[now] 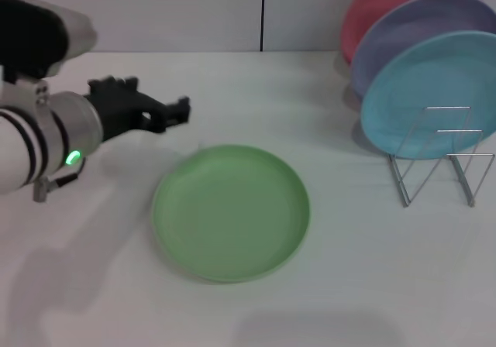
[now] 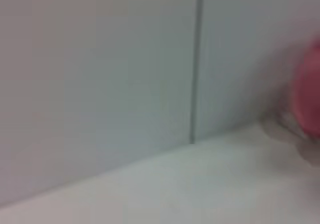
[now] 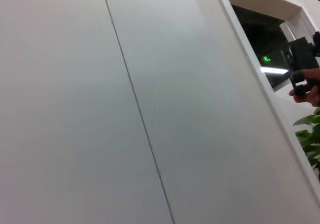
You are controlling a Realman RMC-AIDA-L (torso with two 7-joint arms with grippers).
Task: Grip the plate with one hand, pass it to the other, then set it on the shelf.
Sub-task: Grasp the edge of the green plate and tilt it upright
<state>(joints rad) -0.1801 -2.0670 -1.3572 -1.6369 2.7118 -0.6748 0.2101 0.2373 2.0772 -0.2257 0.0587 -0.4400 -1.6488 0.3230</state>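
A round, shallow, matte light-green plate (image 1: 231, 212) with a raised rim is seen lying flat on the white table (image 1: 372, 277), near its middle; nothing rests on it and nothing touches it. The left gripper (image 1: 174, 111) is held above the table just beyond the plate's far left edge, apart from it; its black fingers are wide open and nothing is held between them; a green light (image 1: 73, 158) shows on the silver wrist behind it. The right gripper is not seen in any view.

At the right of the table a thin wire rack (image 1: 442, 161) stands well apart from the green plate; a sky-blue plate (image 1: 430, 91) is propped upright in it, with a lavender plate (image 1: 411, 25) and a pink plate (image 1: 380, 6) leaning behind. The table is bounded by a pale grey panelled wall (image 1: 194, 10) with a dark vertical seam (image 1: 263, 12); in the right wrist view a dark opening (image 3: 265, 39) and green leaves (image 3: 310, 139) are shown beside the wall panels.
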